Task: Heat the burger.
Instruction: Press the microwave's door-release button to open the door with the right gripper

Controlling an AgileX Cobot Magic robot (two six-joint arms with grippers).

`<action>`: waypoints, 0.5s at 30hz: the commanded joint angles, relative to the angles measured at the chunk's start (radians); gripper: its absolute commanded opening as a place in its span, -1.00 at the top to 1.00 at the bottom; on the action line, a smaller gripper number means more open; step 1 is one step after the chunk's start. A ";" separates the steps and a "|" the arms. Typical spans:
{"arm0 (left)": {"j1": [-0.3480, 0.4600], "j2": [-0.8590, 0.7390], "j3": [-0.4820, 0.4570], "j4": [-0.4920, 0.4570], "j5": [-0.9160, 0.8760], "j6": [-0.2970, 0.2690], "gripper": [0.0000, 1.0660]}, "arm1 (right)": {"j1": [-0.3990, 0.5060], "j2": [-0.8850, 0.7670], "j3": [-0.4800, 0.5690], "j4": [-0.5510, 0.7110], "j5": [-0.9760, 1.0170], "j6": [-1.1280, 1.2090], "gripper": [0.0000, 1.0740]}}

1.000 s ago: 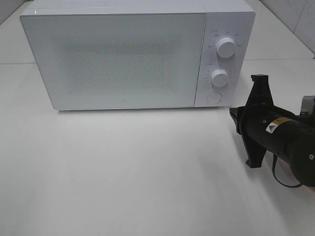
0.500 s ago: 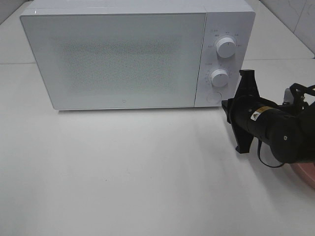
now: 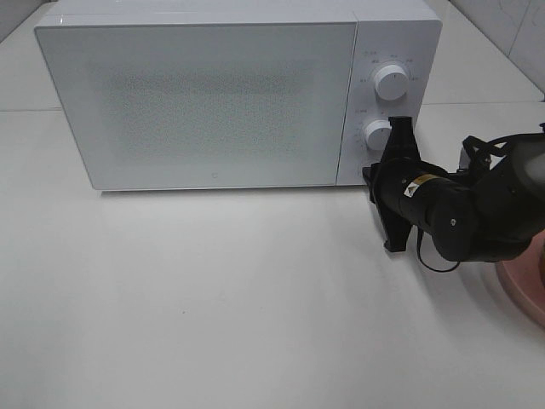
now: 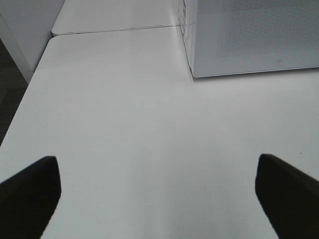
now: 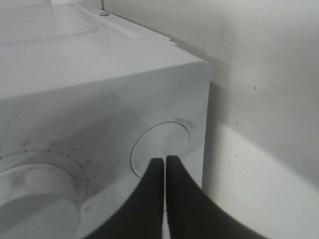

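Although the small round burger shows in none of the three views, so that neither its look nor its place can be told, the white box-shaped microwave oven (image 3: 213, 94) stands at the back of the white worktop (image 3: 213, 298) with its frosted door shut.

The high camera shows the whole oven front. It has two white round dials, an upper one (image 3: 390, 82) and a lower one (image 3: 378, 135). The black right gripper (image 3: 369, 175) reaches to the panel's lower corner beneath them. At the right edge of that view lies part of a pink round plate (image 3: 530, 288), seen nowhere else.

Only the right wrist camera shows the right gripper (image 5: 164, 162) up close. Its jaws are pressed together, holding nothing, with the tips in front of the round flush push-button (image 5: 159, 139). Whether they touch it cannot be told. A dial (image 5: 35, 199) sits beside the button.

Only the left wrist camera shows the left gripper (image 4: 157, 162). Its jaws are spread wide and empty above bare worktop, with the oven's left front corner (image 4: 192, 69) ahead of it.
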 commanded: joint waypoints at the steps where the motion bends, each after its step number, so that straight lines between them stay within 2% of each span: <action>1: 0.002 -0.007 0.003 -0.003 -0.002 -0.002 -0.87 | -0.009 0.005 -0.020 0.013 0.001 -0.003 1.00; 8: 0.002 -0.007 0.003 -0.003 -0.002 -0.002 -0.87 | -0.049 0.019 -0.045 -0.004 0.002 -0.005 1.00; 15: 0.002 -0.007 0.003 -0.003 -0.002 -0.002 -0.87 | -0.050 0.025 -0.050 -0.010 -0.016 -0.007 1.00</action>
